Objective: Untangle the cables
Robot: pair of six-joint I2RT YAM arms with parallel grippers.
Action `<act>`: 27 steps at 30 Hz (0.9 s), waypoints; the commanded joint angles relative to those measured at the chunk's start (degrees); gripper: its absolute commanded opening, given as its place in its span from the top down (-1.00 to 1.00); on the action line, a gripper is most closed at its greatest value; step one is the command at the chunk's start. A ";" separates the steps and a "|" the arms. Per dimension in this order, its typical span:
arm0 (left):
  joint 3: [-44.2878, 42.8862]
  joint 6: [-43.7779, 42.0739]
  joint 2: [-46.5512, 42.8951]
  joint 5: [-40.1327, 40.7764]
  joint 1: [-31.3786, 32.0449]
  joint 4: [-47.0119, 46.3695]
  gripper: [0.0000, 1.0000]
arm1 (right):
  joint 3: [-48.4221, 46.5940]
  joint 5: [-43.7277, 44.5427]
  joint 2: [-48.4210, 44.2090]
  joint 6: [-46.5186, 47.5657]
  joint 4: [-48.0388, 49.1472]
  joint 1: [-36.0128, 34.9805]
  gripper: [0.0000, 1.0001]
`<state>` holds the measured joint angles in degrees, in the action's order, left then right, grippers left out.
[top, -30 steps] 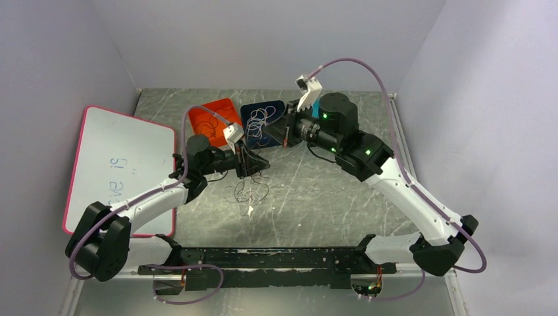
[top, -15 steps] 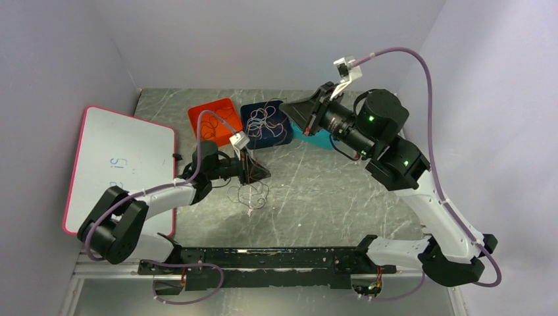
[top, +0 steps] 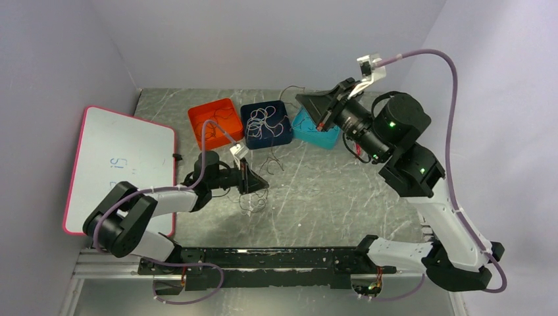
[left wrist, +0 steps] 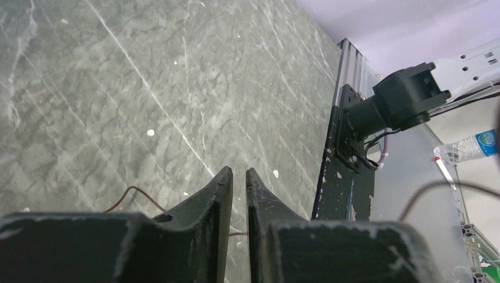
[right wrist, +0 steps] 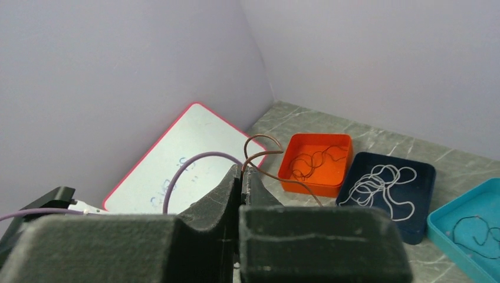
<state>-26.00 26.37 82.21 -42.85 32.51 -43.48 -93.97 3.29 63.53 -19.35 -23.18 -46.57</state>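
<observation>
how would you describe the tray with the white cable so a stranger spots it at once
On the far side of the grey marbled table, three small square trays sit in a row. The dark blue tray is the middle one, between the orange tray and the teal tray. It alone holds a tangle of white cable.

My counter point(top: 329, 191) is grey marbled stone with white veins and scratches. Plain pale lilac walls point(top: 263, 39) box me in at the back and both sides. A pink-rimmed whiteboard point(top: 118, 164) leans against the wall on the left. A black rail point(top: 263, 260) runs along the near edge. A water bottle point(left wrist: 471, 144) shows beyond the counter. Light is soft and even.
</observation>
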 commanded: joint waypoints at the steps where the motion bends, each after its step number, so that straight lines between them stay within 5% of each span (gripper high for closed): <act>1: 2.45 -0.06 1.36 1.48 0.50 -5.09 0.60 | -2.59 4.97 -2.75 3.21 1.73 0.16 1.00; 27: 7.14 0.77 11.14 4.27 0.50 -12.43 0.60 | -13.33 17.41 -6.02 17.05 3.57 0.21 1.00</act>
<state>-19.90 27.90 91.66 -39.66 32.53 -51.27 -105.51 17.85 58.35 -6.13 -22.94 -46.57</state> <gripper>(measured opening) 0.204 0.017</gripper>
